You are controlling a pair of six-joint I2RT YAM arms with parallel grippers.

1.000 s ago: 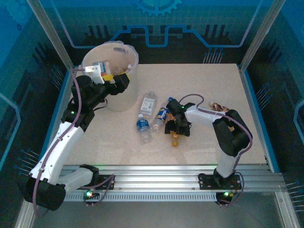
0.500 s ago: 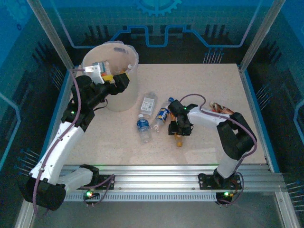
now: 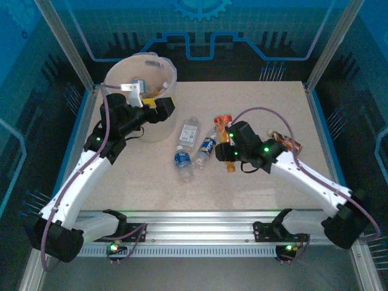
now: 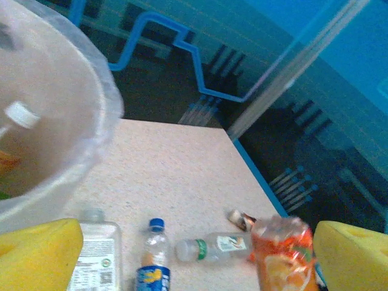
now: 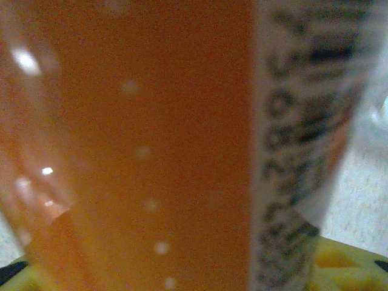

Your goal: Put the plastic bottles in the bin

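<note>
Right gripper [image 3: 227,151]: clenched on the orange bottle [image 3: 225,126], jaws across its middle, and that's a solid-looking grip!
Right wrist close-up: orange liquid [image 5: 133,145] nearly wall to wall, a label [image 5: 297,133] with dark print down the right side, a yellow pad [image 5: 345,262] peeking in at the bottom edge.
Orange bottle: over the middle of the table [image 3: 291,109], one end pointing to the far side, the other toward the arm bases. It is clear of the surface.
Left gripper [image 3: 156,103]: released, yellow fingers [image 4: 36,254] spread wide with nothing between them, hanging just beside the bin [image 3: 170,71] on the side facing the table's centre.
Bin: far-left corner of the table, with a white-capped bottle [image 4: 18,115] lying inside.
Loose bottles: three down on the table between the bin and the right gripper. The white-label bottle [image 3: 190,130] is nearest the bin, the blue-capped bottle [image 3: 206,147] just beside the right gripper, the blue-label bottle [image 3: 183,162] closest to the arm bases.
Further right: an orange-brown bottle [image 3: 286,142] lying partly behind the right arm.
</note>
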